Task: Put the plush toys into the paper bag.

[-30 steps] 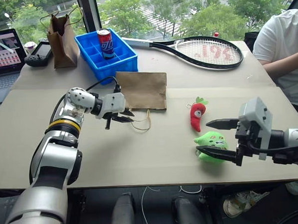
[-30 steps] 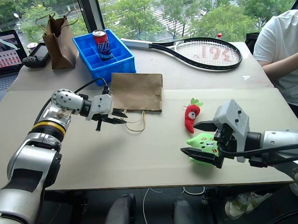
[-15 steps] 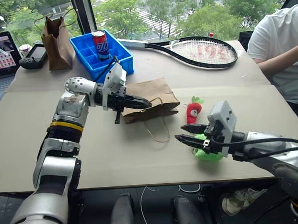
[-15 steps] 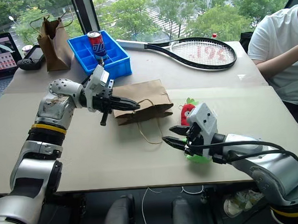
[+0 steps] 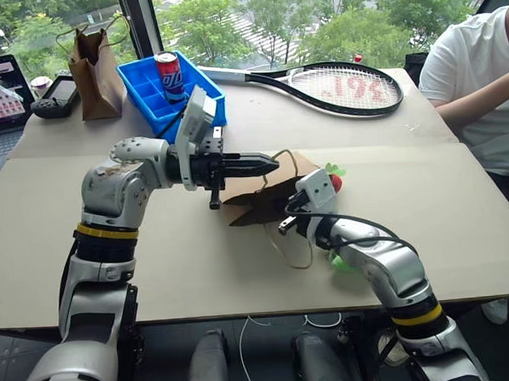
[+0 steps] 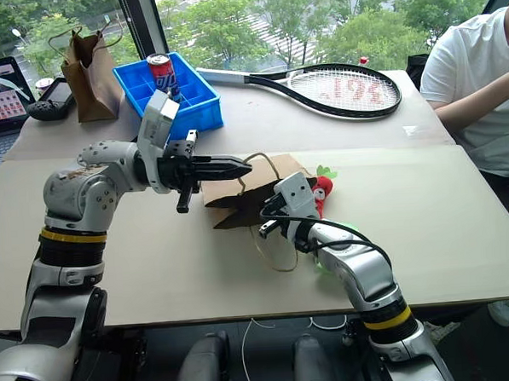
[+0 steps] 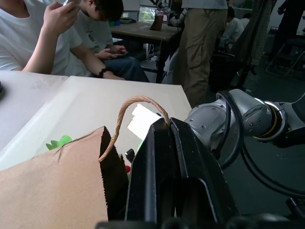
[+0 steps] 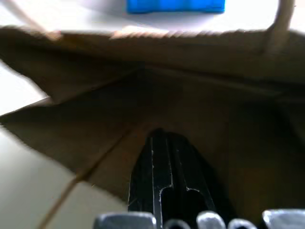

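My left gripper (image 5: 268, 164) is shut on one twisted handle (image 7: 138, 102) of the paper bag (image 5: 303, 165), holding the bag's upper side off the table so its mouth gapes. Reaching into that dark mouth, my right gripper (image 8: 159, 145) is shut with nothing between its fingers. The other handle loop (image 5: 302, 254) lies on the table. The red plush toy (image 5: 334, 181) with green leaves lies just right of the bag. The green plush toy (image 5: 343, 263) rests on the table, mostly hidden behind my right forearm.
A narrower dark brown bag (image 5: 94, 61), a blue bin (image 5: 157, 97) holding a can (image 5: 171, 74), and a tennis racket (image 5: 343, 85) sit at the back. A laptop (image 5: 2, 93) and controller (image 5: 57, 93) are far left. A person (image 5: 475, 76) sits at the right.
My left gripper rose and swung right with the handle, lifting the bag's mouth open. My right gripper left the green toy, moved left into the bag's mouth and shut.
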You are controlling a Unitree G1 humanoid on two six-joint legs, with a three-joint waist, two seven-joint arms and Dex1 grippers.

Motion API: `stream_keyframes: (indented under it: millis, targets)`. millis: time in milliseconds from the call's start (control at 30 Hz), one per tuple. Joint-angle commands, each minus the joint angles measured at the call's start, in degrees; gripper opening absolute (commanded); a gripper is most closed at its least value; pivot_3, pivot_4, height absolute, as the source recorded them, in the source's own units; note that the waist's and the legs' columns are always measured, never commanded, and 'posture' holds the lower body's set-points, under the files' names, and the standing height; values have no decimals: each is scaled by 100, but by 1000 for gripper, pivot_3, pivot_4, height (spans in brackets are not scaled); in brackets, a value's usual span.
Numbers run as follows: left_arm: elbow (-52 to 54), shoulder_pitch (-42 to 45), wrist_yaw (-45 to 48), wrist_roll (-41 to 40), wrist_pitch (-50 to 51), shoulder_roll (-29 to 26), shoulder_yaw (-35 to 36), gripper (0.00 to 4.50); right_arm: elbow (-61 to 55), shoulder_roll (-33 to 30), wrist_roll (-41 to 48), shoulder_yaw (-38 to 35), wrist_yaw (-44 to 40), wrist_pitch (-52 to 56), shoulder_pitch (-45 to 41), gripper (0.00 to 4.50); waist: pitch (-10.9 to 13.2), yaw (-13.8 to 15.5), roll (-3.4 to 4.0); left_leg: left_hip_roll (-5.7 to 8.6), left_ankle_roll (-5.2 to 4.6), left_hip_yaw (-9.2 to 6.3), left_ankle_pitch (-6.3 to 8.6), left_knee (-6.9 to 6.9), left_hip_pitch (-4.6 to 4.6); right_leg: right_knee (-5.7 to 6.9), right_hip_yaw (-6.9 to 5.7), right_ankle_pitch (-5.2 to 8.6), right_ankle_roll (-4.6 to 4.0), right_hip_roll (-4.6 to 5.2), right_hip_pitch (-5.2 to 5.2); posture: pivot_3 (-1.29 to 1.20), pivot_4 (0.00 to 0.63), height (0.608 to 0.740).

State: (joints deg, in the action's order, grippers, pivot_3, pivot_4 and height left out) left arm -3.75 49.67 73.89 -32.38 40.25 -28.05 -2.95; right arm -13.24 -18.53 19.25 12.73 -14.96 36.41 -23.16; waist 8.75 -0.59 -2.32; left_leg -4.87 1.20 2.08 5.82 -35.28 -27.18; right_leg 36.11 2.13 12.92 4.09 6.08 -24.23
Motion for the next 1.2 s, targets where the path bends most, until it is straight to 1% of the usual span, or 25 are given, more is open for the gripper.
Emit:
stream_keyframes:
  millis: [33, 233, 433, 533, 633, 767, 900, 1033, 1200]
  targets:
    - [274, 97, -289, -281, 195, -46, 295, 0, 221, 79, -253, -48, -121, -333, -64, 88, 0, -4, 0, 0, 0, 0, 0, 1, -1, 0, 0, 0, 1, 0, -1, 0, 150, 740]
    - [393, 260, -774, -616, 684, -75, 611, 0, 861, 208, -693, 259, -454, -697, -63, 88, 0, -21, 0, 0, 0, 0, 0, 3, 0, 0, 0, -4, 8, -1, -2, 0, 150, 740]
    - [300, 741, -1347, -944, 1072, -141, 1058, 0, 1236, 269, -984, 525, -878, -913, -90, 88, 0, -21, 1, -1, 1, -2, 0, 4, 0, -1, -1, -4, 9, -2, -2, 0, 150, 740]
    - [271, 1046, -1512, -945, 1089, -263, 1142, 0, 1292, 256, -1129, 619, -1067, -991, -104, 88, 0, -22, 1, -1, 1, -2, 0, 6, 1, -1, -1, -5, 11, -2, -1, 0, 150, 740]
    - [248, 1343, -1478, -822, 930, -482, 1099, 0, 1282, 269, -1248, 667, -1198, -1022, -150, 88, 1, -23, 1, 0, 3, -2, -1, 8, 2, 0, -1, -5, 11, -3, -2, 0, 150, 740]
    - [152, 1532, -1376, -671, 776, -706, 951, 0, 1264, 279, -1363, 652, -1268, -1035, -159, 88, 0, -23, 1, 0, 6, -2, -1, 17, 4, -2, -1, -5, 11, -3, -3, 0, 150, 740]
    - [61, 1645, -1306, -592, 604, -789, 892, 0, 1233, 257, -1455, 625, -1350, -1018, -175, 88, 1, -22, 1, 0, 12, -2, -4, 22, 7, -2, -2, -4, 10, -3, -4, 0, 150, 740]
    - [-5, 1485, -1216, -442, 389, -801, 781, 0, 1173, 217, -1548, 609, -1390, -982, -137, 88, 1, -18, 1, 0, 13, -2, -4, 22, 8, -2, -2, -4, 9, -3, -3, 0, 150, 740]
    - [166, 939, -987, -303, 276, -857, 468, 0, 940, 182, -1564, 511, -1387, -939, -49, 88, 0, -19, 2, 0, 13, -1, -4, 24, 10, -2, -2, -4, 9, -3, -3, 0, 150, 740]
